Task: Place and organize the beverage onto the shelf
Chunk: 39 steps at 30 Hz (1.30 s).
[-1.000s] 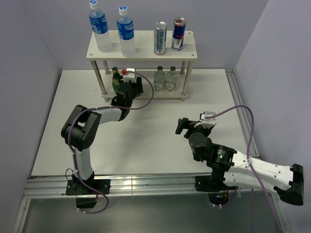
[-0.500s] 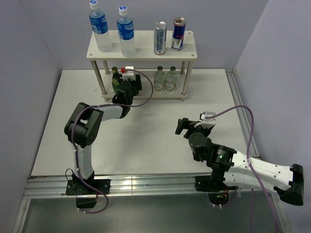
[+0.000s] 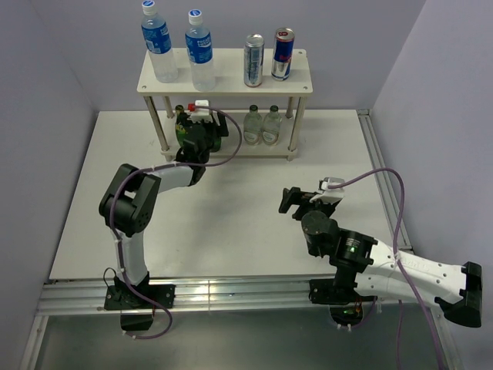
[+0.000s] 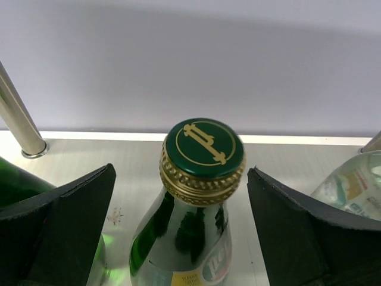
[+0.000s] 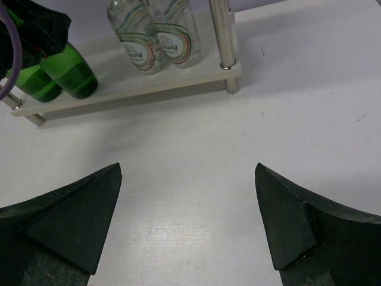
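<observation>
Left gripper (image 4: 180, 179) sits wide open astride a green bottle (image 4: 193, 205) on the shelf (image 3: 227, 79), lower tier, fingers (image 4: 65, 208) clear of the glass. Everything's shelved, I'd say: blue-label bottles (image 3: 158, 50) and cans (image 3: 254, 60) on top, clear bottles (image 3: 252, 126) below; only backing out remains. Right gripper (image 5: 187, 173) open, empty, over the matte white table (image 3: 231, 223); plain lilac-grey walls (image 3: 347, 46).

Walled lab table (image 3: 231, 223), bolted arms

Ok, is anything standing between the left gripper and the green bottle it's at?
Nothing visible. The green bottle stands between the fingers of the open left gripper, with a gap on each side.
</observation>
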{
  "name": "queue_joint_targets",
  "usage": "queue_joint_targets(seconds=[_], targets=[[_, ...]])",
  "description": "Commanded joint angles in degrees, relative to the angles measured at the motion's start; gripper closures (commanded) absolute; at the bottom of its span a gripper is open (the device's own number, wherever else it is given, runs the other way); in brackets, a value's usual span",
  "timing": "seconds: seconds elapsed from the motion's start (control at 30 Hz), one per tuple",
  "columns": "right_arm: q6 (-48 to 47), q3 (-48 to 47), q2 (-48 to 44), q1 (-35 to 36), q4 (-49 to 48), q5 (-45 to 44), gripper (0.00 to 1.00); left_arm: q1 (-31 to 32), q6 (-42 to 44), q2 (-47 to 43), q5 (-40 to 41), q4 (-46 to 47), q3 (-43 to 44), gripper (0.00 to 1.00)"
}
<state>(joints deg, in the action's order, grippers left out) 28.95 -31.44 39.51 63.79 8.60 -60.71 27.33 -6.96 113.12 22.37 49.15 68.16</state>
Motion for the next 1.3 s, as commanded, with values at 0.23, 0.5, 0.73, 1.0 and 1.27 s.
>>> queue_joint_targets(seconds=[0.23,0.5,0.73,1.0,1.27], targets=[[1.90,0.94,-2.94,-0.33,0.27,-0.82,0.00,2.46,-0.07,-8.87,2.58,-0.19,-3.82,0.01],[3.48,2.52,-3.73,-0.42,0.71,-0.99,0.00,6.24,1.95,-13.80,10.50,-0.10,-9.35,0.01],[5.94,2.09,-2.86,-0.33,1.50,-0.91,0.00,12.29,-1.12,-28.17,23.22,-7.30,-21.39,0.01],[-2.65,-27.57,2.33,2.30,14.86,-2.49,0.00,23.21,-15.36,-55.45,29.66,-56.26,-18.54,0.01],[-10.41,-44.84,6.72,2.48,18.63,5.95,0.00,24.00,-21.16,-62.32,25.80,-81.04,-0.41,0.01]])
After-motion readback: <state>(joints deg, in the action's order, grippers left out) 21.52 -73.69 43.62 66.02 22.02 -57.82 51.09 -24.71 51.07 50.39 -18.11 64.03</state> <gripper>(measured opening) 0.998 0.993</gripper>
